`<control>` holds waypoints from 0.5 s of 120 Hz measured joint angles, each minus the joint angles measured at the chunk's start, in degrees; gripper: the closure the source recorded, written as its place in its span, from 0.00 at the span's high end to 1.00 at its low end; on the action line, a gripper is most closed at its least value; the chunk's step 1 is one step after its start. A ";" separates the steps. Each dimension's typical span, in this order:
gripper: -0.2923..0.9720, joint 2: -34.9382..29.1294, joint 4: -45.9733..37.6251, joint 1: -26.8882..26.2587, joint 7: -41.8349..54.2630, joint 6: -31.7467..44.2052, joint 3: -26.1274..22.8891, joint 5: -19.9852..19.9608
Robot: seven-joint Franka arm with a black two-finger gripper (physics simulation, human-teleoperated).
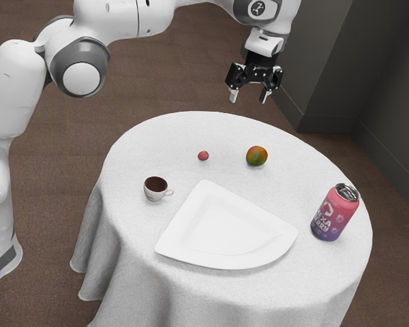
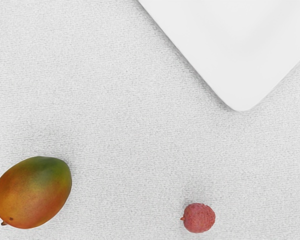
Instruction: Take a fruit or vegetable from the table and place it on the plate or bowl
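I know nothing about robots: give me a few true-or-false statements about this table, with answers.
1. The gripper hangs open above the table, holding nothing. True.
2. The mango lies on the plate. False: it lies on the table, off the plate.
3. The cup holds something dark. True.
4. The pink can lies on its side. False: it stands upright.
5. The small red fruit touches the mango. False: they lie apart.

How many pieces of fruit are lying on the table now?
2. The mango lies behind the plate, toward the exterior view's right. The small red fruit lies apart from it, nearer the cup. None appears hidden.
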 joint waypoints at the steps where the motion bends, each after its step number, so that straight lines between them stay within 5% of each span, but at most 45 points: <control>1: 0.77 0.00 0.00 0.00 0.00 0.00 0.00 0.00; 40: 0.77 -0.50 0.41 -0.11 -1.35 -0.17 0.23 0.22; 60: 0.77 -13.10 5.38 -4.64 -3.07 0.00 -0.69 0.08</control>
